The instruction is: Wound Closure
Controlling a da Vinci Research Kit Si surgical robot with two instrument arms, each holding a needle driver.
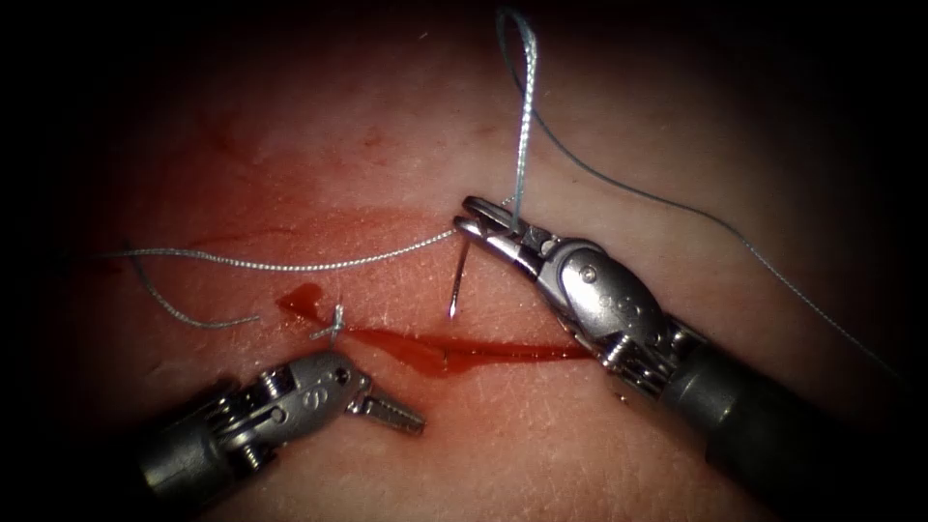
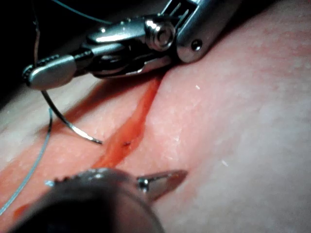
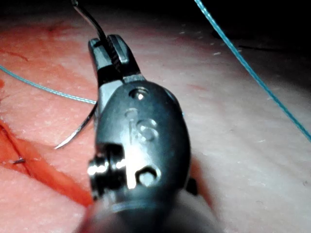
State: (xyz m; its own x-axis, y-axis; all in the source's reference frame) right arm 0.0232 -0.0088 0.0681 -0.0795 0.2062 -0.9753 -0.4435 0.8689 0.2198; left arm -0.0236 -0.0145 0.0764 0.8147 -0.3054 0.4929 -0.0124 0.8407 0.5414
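Note:
My right tool [image 1: 474, 215] reaches in from the lower right, its jaws shut on the curved needle [image 1: 457, 280] behind the middle of its curve. The point hangs free just above the tissue, beside the middle of the cut [image 1: 464, 350], on its far side. The needle is not in the tissue. In the left wrist view the right tool [image 2: 34, 75] holds the needle [image 2: 68, 124] over the cut [image 2: 131, 126]. The right wrist view has the jaws [image 3: 109, 48] clamped on the needle [image 3: 77, 131]. My left tool [image 1: 406, 418] lies at the lower left, shut and holding nothing.
Thread [image 1: 290, 266] runs left from the right jaws across the tissue [image 1: 580, 135]; another strand [image 1: 527, 106] rises to a loop and trails off right. A tied knot [image 1: 333, 324] sits at the cut's left end in red fluid [image 1: 304, 304]. A cut thread end [image 1: 193, 317] lies left.

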